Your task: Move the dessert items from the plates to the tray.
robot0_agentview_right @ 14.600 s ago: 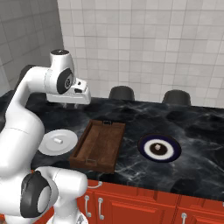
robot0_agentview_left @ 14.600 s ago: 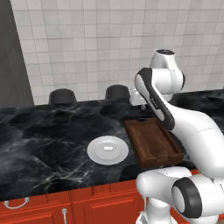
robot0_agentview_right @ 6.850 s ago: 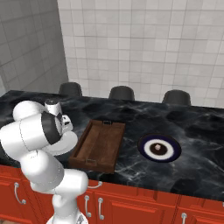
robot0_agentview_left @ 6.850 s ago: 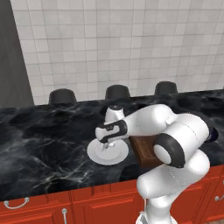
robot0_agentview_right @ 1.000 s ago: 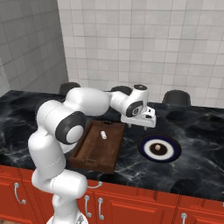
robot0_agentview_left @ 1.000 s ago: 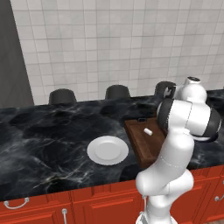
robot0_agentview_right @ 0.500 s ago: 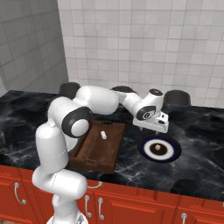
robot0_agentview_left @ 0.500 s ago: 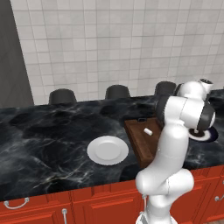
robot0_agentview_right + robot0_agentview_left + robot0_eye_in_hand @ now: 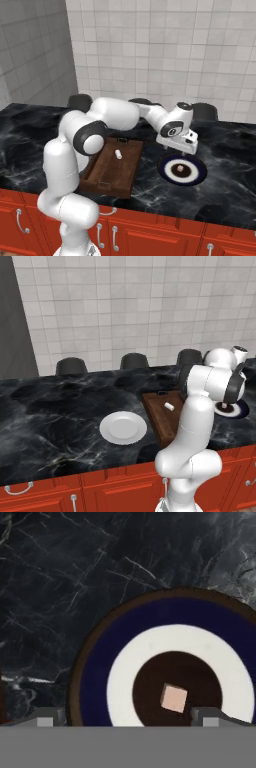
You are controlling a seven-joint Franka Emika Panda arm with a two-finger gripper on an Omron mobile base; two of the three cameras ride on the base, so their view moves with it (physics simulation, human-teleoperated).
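Observation:
The navy-rimmed plate (image 9: 120, 662) lies right under my gripper (image 9: 127, 719), with the small tan lump (image 9: 174, 698) on its dark centre. My fingertips (image 9: 47, 717) stand wide apart, open, with nothing between them. From the right base view, the gripper (image 9: 185, 148) hovers just above the far edge of that plate (image 9: 196, 176) and the tan lump (image 9: 180, 170). The stubby white oblong (image 9: 119, 154) rests in the brown wooden tray (image 9: 100, 175). The plain white plate (image 9: 123, 427) is bare, left of the tray (image 9: 156, 413).
Three dark round shapes (image 9: 71, 365) (image 9: 134, 360) (image 9: 190, 356) line the back of the black marble counter (image 9: 50, 421) against the tiled wall. Red cabinet fronts (image 9: 100, 491) run below the counter's front edge. My own arm (image 9: 115, 112) arches over the tray.
The arm has swung right from above the tray to above the navy-rimmed plate. The white oblong, once on the white plate, now lies in the tray.

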